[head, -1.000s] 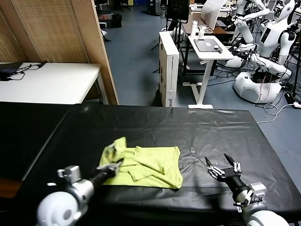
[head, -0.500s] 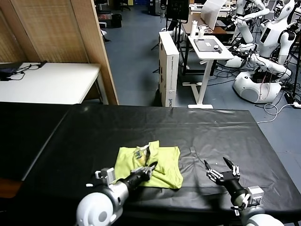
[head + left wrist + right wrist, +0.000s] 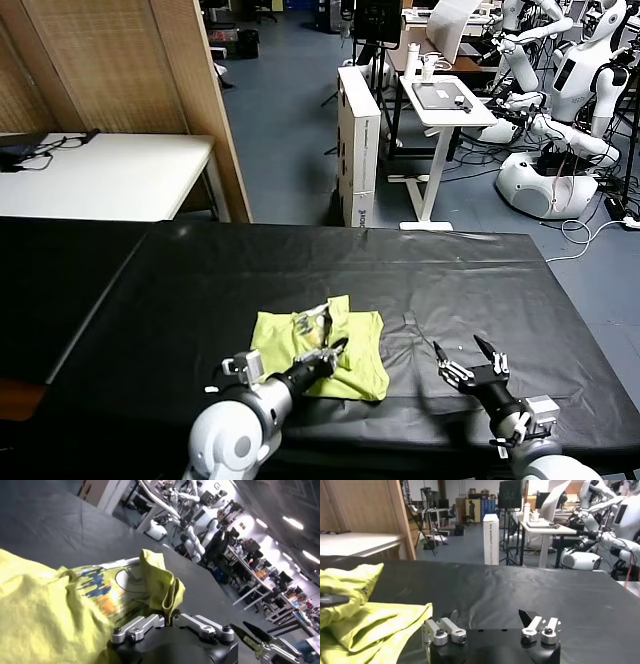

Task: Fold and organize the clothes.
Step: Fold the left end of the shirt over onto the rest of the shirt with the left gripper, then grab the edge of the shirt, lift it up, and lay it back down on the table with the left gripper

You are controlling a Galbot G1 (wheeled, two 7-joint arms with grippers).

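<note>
Cloth first: you have the lime T-shirt (image 3: 335,345) bunched on the black table (image 3: 200,290), just left of centre near the front edge, a printed patch (image 3: 107,587) showing on the raised fold. Your left gripper (image 3: 333,352) sits at the shirt's 6 o'clock, fingers pinched on that lifted fold. At the shirt's 3 o'clock, your right gripper (image 3: 470,362) rests apart from it, fingers spread wide, holding nothing.

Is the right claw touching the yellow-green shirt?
Apart. In the head view the right gripper hovers open, with bare black table between it and the shirt.
</note>
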